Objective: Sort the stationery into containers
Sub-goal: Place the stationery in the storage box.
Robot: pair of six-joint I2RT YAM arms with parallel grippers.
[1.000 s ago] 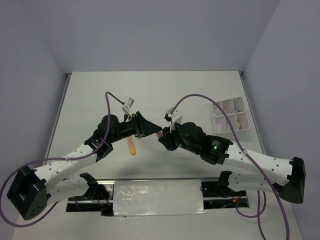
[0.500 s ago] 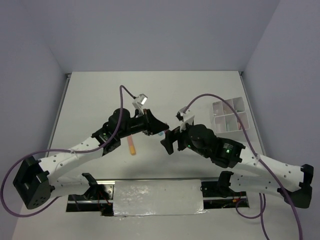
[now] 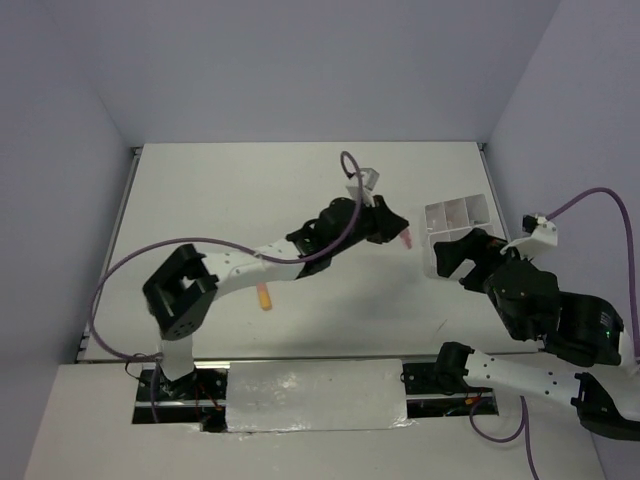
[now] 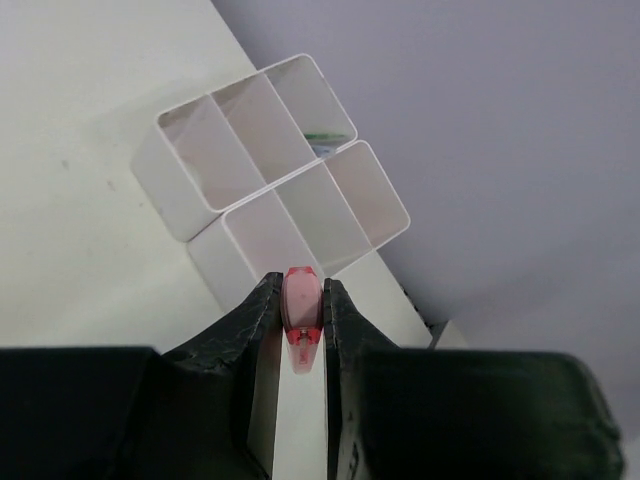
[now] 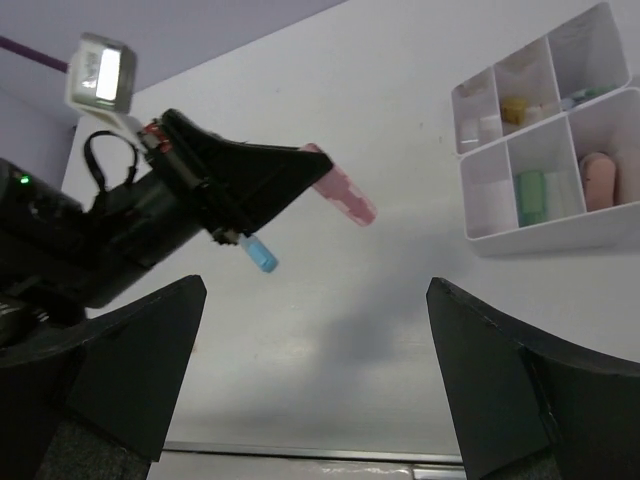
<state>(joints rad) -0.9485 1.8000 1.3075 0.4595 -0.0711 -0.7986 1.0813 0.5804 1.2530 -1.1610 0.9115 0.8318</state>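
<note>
Between the fingers of my left claw, clamped tight on it, sat a pink marker pointing out above the white tray just ahead, while my right claw hung spread wide, empty, the tray ahead to its right.

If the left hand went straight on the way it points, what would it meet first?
Hard to say: the white divided plastic tray lies just ahead; the left hand, shut on a stubby pink marker, is raised well clear of the table, though its exact height and whether it would pass over the tray are unclear.
</note>
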